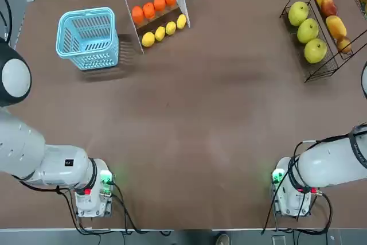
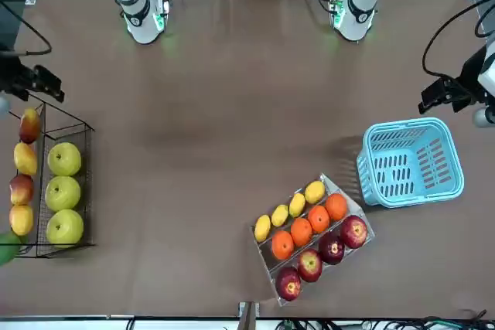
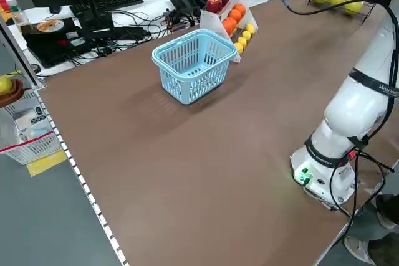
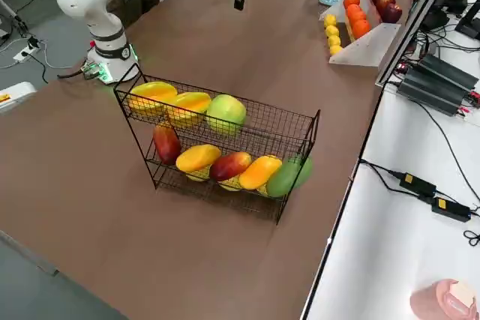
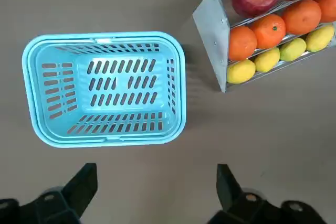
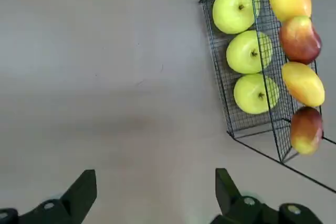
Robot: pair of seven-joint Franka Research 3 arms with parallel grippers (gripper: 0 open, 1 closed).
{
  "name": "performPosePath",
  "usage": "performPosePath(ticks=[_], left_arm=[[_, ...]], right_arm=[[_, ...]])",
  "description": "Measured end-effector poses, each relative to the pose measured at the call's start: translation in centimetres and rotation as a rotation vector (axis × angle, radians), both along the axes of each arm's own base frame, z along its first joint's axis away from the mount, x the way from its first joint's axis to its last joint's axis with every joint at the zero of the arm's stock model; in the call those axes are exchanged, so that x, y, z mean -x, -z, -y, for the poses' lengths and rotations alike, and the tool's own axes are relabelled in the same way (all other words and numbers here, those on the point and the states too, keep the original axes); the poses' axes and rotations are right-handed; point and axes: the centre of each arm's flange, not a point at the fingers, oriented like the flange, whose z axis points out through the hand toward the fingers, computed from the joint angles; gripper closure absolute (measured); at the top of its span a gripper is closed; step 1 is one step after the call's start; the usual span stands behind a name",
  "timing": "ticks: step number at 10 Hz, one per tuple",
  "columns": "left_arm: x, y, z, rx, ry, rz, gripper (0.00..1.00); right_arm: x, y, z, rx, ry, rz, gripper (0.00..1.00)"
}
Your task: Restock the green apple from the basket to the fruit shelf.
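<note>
Restock step judged finished: three green apples (image 6: 256, 93) lie on the fruit shelf (image 4: 298, 128), none visible in the light blue basket (image 5: 183, 87). Next: hold clear, confirm. Left gripper (image 5: 157, 182), wide, raised near basket; right gripper (image 6: 156, 182), wide, raised near shelf.

The blue basket (image 1: 94, 61) stands apart from the fruit shelf (image 4: 281, 127).
</note>
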Motion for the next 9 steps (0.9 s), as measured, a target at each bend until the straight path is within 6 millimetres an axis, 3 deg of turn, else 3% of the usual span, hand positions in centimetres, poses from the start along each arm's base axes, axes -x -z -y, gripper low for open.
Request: performPosePath(ticks=[3, 9], left_arm=[[0.0, 0.0, -0.1, 0.000, -0.004, 0.000, 0.00], [0.0, -0.1, 0.3, 0.000, -0.004, 0.000, 0.00]], right_arm=[[-0.8, 4.2, 0.8, 0.000, 0.010, 0.015, 0.00], [0.3, 2.2, 0.6, -0.004, -0.025, 0.040, 0.00]])
